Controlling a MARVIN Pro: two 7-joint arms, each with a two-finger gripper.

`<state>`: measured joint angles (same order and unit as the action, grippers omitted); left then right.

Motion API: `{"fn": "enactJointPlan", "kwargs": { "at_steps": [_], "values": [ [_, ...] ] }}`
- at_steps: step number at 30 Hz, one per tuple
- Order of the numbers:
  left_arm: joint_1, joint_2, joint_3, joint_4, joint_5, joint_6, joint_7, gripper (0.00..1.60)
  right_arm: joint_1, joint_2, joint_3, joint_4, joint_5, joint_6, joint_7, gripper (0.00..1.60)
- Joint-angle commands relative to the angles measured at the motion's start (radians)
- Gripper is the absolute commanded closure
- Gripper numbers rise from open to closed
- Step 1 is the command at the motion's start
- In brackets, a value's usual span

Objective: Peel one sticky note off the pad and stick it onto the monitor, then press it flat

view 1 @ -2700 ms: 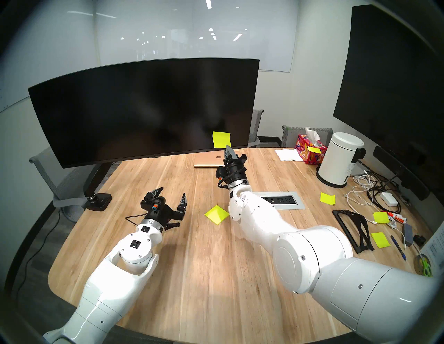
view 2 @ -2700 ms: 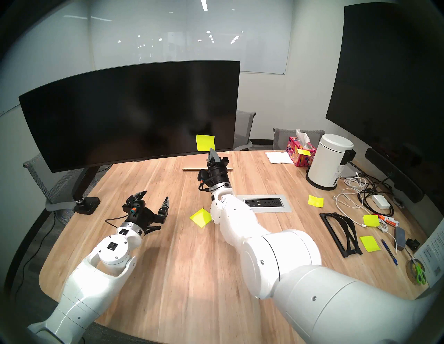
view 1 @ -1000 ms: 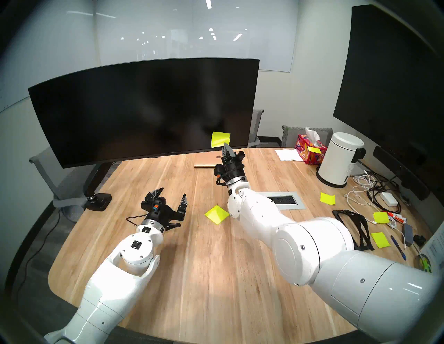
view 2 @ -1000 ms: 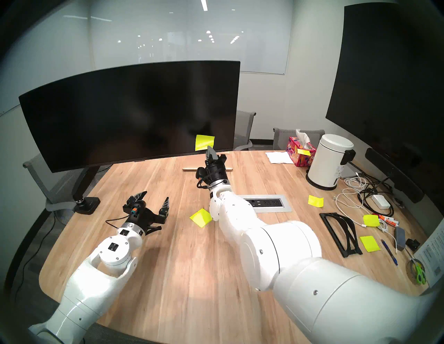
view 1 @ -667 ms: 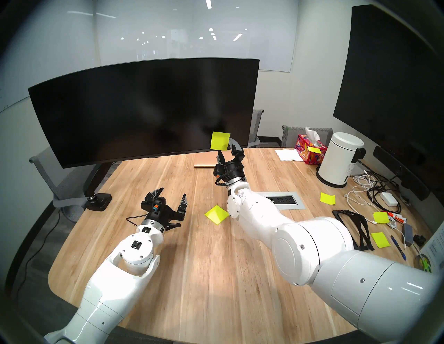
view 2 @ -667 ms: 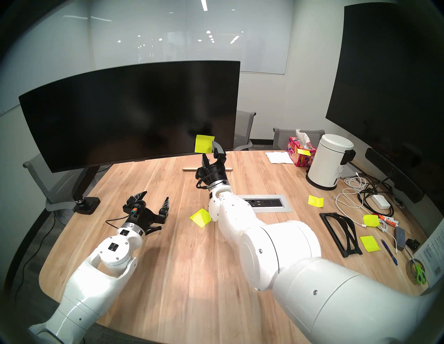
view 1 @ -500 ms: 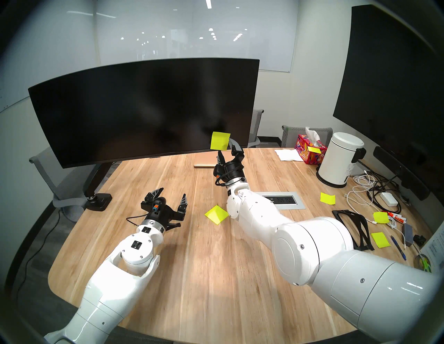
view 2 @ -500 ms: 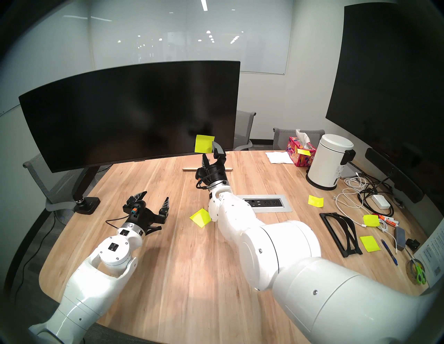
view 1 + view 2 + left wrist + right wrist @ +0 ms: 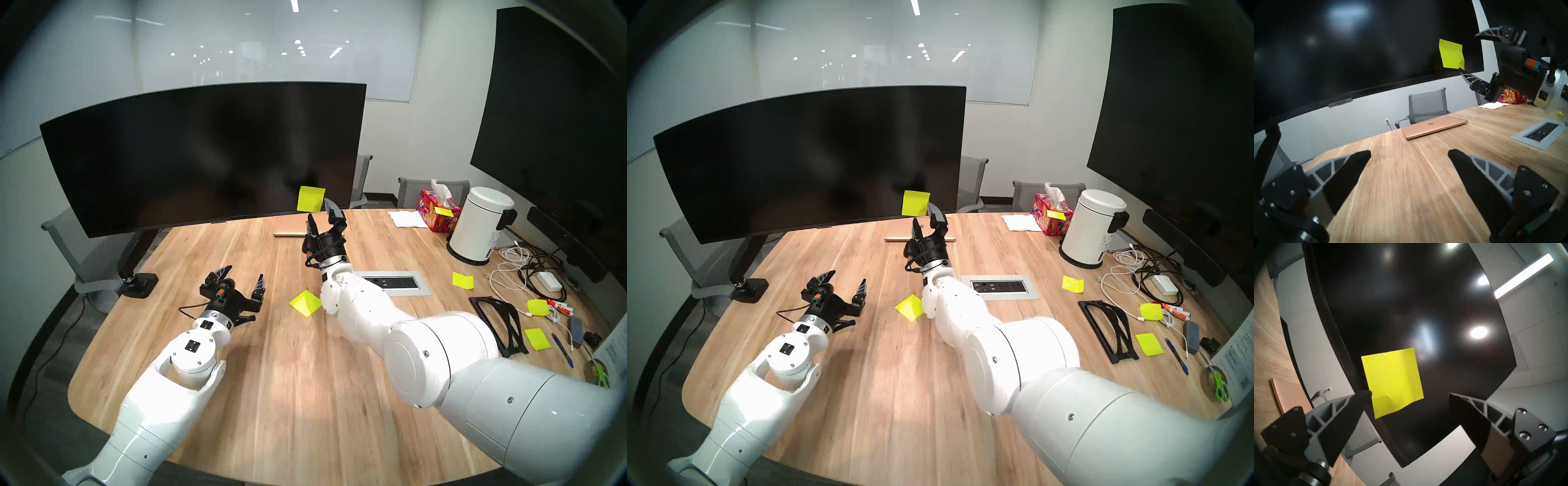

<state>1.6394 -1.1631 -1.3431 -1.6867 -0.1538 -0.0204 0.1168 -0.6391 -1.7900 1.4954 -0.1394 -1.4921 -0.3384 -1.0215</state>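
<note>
Right claw [image 9: 320, 217] now spread, off sticky note [image 9: 310, 198]; wrist view shows curl

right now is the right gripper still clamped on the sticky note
No, the right gripper stands open, and the sticky note hangs on the monitor by itself.

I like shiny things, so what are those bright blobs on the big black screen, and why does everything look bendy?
Right wrist view: ceiling lights glare off the monitor above the sticky note. Left wrist view: fainter smears on the same screen. Head views: the fisheye lens curves the table edge and leaves a dark rim.
</note>
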Motion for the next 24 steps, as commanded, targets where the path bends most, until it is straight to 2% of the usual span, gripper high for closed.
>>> {"fn": "enactJointPlan", "kwargs": {
  "at_steps": [1,9,13,24],
  "values": [
    [-0.005,0.004,-0.004,-0.016,-0.002,-0.016,-0.008,0.00,-0.014,0.012,-0.006,-0.038,-0.005,-0.022,-0.054,0.00],
    [-0.005,0.002,-0.008,-0.013,-0.001,-0.020,-0.015,0.00,-0.047,0.013,-0.015,-0.066,-0.008,-0.049,-0.079,0.00],
    [-0.004,-0.001,-0.009,-0.012,0.002,-0.021,-0.014,0.00,-0.075,0.008,-0.017,-0.087,-0.002,-0.108,-0.081,0.00],
    [-0.005,-0.001,-0.008,-0.010,0.005,-0.025,-0.012,0.00,-0.155,0.016,-0.034,-0.172,-0.009,-0.181,-0.108,0.00]
  ]
}}
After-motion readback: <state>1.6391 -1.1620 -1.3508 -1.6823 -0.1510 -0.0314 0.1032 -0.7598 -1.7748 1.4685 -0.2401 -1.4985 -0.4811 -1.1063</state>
